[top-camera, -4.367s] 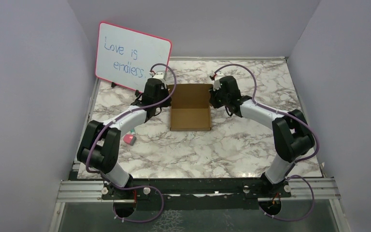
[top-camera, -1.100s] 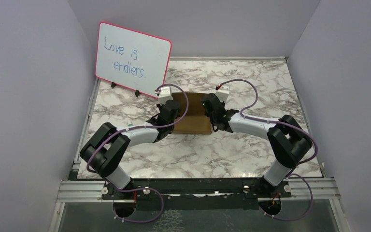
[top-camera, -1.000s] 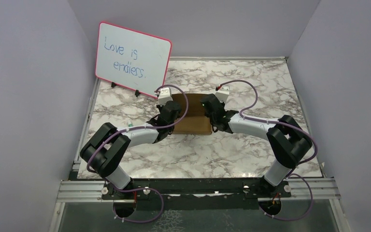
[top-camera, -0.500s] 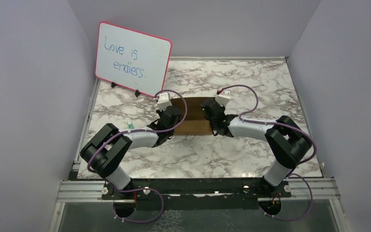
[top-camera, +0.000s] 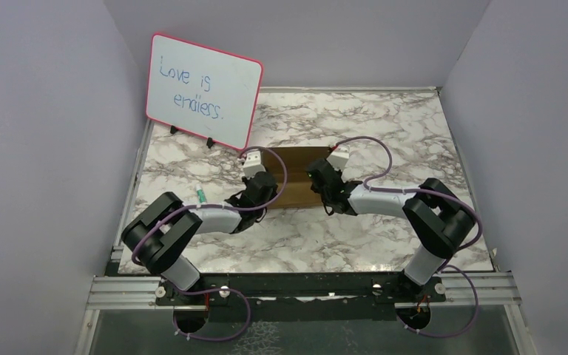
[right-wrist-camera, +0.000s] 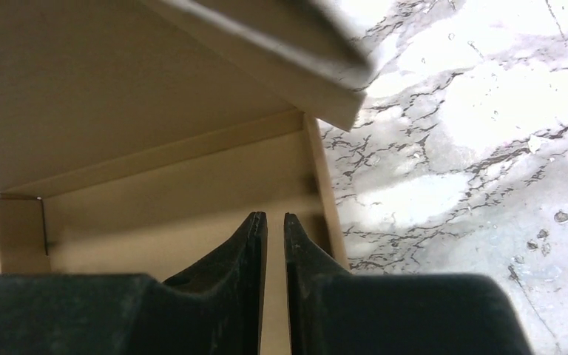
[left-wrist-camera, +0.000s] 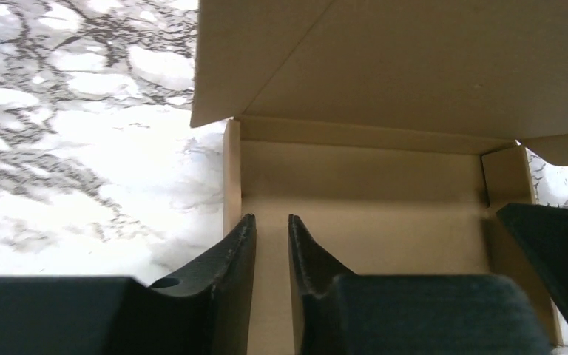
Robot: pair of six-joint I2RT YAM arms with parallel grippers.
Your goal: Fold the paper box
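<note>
Left end effector [left-wrist-camera: 271,222] points into the left side of the paper box [top-camera: 293,176]. Its two dark fingers sit close together with only a narrow slit between them. Cardboard shows through that slit, but it cannot be told whether the jaws pinch any of it or merely stand just beside the box's upright left wall. Right end effector [right-wrist-camera: 274,218] sits the same way at the box's right side, with its fingers nearly together and plain cardboard in the thin gap. The right wall is just to the right of the fingers in that frame, and again a grip cannot be confirmed. The paper box lies on the marble table [top-camera: 355,229] in the middle of the overhead frame, between the two wrists. It is below and to the right of the pink-framed whiteboard [top-camera: 203,89], which leans at the upper left. From above the box reads as a dark brown rectangle. Both wrist views show a shallow open tray with folded walls and small corner tabs. Its broad lid panel [left-wrist-camera: 414,59] tilts over the tray across the top of the frame, not pressed down onto it.
</note>
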